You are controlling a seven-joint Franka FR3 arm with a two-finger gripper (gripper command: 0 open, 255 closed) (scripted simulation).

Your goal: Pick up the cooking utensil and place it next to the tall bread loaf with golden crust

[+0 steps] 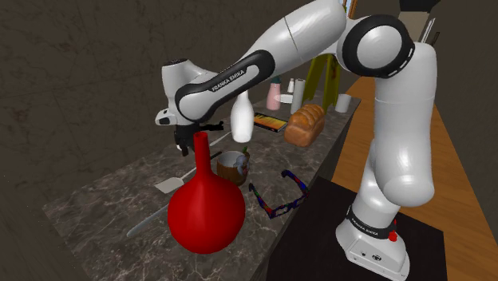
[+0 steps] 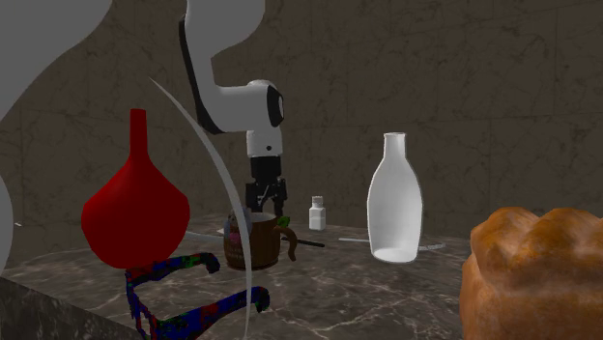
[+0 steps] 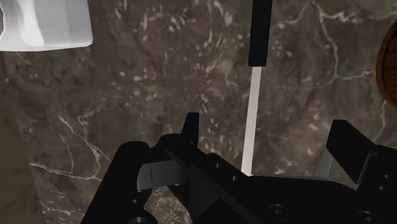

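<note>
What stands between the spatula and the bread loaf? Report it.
The brown mug and the white bottle stand between the spatula and the bread loaf. Nothing visible separates the open end effector from the spatula.

We see a dark marble counter (image 1: 96, 199) carrying a red vase (image 1: 206, 209), patterned glasses (image 1: 279, 195), a brown mug (image 1: 232, 165), a white bottle (image 1: 242, 120), a bread loaf (image 1: 306, 124) and a spatula (image 1: 170, 184).

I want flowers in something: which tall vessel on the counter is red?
The round-bellied vase with the thin neck; the other tall one, the bottle, is white.
</note>
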